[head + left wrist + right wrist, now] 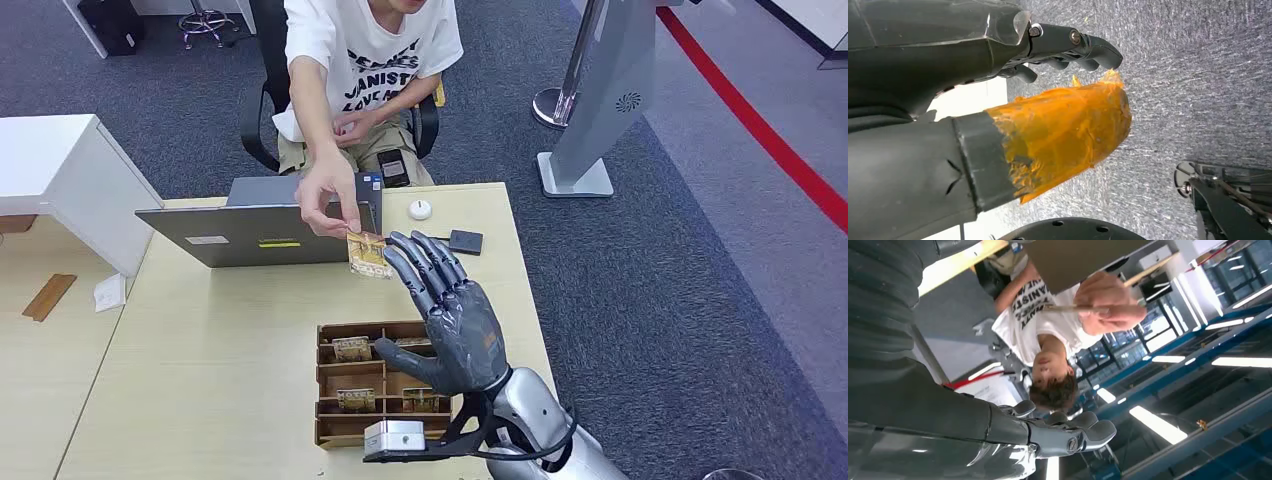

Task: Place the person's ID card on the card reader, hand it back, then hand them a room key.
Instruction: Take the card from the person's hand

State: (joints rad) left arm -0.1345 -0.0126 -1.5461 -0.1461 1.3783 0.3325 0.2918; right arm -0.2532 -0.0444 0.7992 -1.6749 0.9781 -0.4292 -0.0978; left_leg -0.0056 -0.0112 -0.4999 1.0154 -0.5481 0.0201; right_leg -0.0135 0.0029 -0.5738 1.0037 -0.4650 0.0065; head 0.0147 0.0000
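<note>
- The right hand (445, 305) is raised over the tabletop (220, 370), palm toward the person, fingers spread and holding nothing; the card (366, 253) is pinched in the person's hand (328, 195), just beside the robot's fingertips (400, 262); whether card and fingertips touch I cannot tell
- The left hand (1068, 47) hangs over grey carpet, fingers curled in with nothing visible inside them
- Likely risk: if the fingers close late or off-centre as the person lets go, the card could slip between them and drop onto the tabletop or into the wooden tray (330, 385); closing too soon could catch the person's fingers, which sit right at the card's far edge
- A forward push could knock the laptop (250, 232), whose lid stands just behind the card
- Open room: bare tabletop lies to the robot's left of the tray; the small dark square device (465, 241), which I judge to be the card reader, sits near the tabletop's far right edge, with a white round object (420, 209) beside it; that edge is close, so a card slid there could go over
</note>
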